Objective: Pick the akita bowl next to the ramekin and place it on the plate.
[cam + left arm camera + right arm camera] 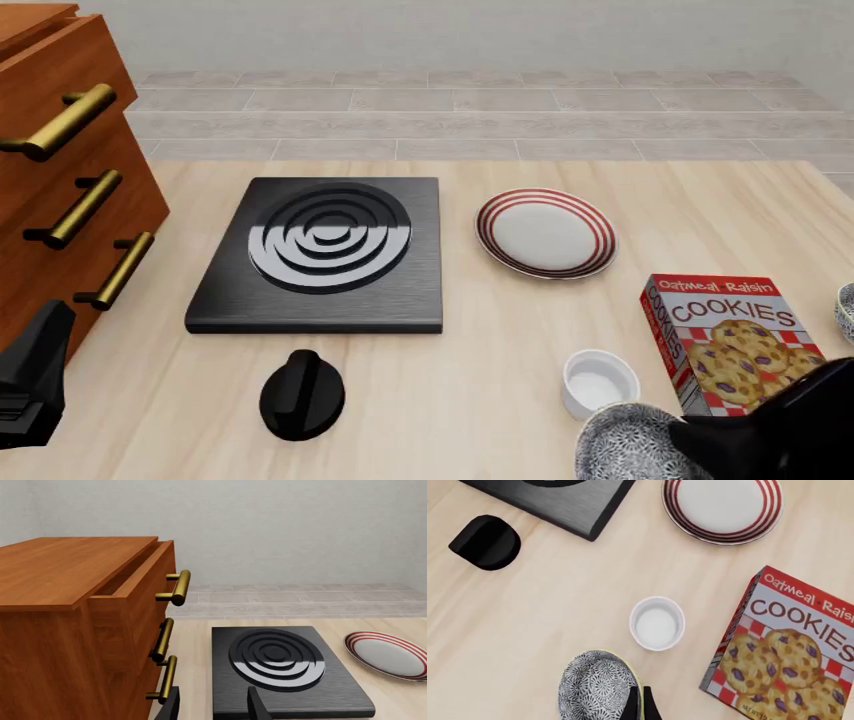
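Note:
The akita bowl [625, 447], speckled dark grey-blue and white, is at the table's front right, tilted. My right gripper [697, 442] is shut on its rim. In the right wrist view the two fingers [632, 706] pinch the edge of the bowl [595, 685]. The white ramekin [599, 381] [656, 623] stands just beyond the bowl, apart from it. The red-ringed plate [597, 232] [770, 500] lies empty farther back, right of the stove. My left gripper [213, 707] is open and holds nothing, low at the front left by the drawers.
A black hot plate [320, 255] sits mid-table with a black knob-shaped object [302, 394] in front of it. A cookie box [727, 340] lies right of the ramekin. A wooden drawer cabinet [54, 180] fills the left. Another patterned bowl's edge [846, 310] shows at far right.

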Robot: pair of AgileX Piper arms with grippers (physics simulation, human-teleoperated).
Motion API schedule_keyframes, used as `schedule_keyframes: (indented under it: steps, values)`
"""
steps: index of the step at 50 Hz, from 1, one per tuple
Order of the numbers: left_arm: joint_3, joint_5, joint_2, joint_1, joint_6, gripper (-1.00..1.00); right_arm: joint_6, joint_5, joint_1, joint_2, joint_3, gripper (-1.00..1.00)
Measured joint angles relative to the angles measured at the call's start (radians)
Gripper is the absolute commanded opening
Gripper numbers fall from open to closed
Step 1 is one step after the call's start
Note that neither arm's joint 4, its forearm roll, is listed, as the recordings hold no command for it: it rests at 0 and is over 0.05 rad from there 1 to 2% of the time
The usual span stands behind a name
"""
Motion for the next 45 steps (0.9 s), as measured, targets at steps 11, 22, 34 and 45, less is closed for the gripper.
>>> schedule_keyframes:
  steps: [11, 22, 34, 45]
  values:
    - [0.0, 0.0, 0.0, 0.0, 0.0, 1.0, 0.063, 0.012, 0.029, -0.007, -0.037, -1.0]
    - [0.0, 0.0, 0.0, 0.0, 0.0, 1.0, 0.137, 0.01, 0.053, -0.004, -0.073, -1.0]
    - [0.0, 0.0, 0.0, 0.0, 0.0, 1.0, 0.219, 0.0, 0.064, 0.003, -0.112, -1.0]
    - [0.0, 0.0, 0.0, 0.0, 0.0, 1.0, 0.258, -0.026, 0.06, 0.027, -0.137, -1.0]
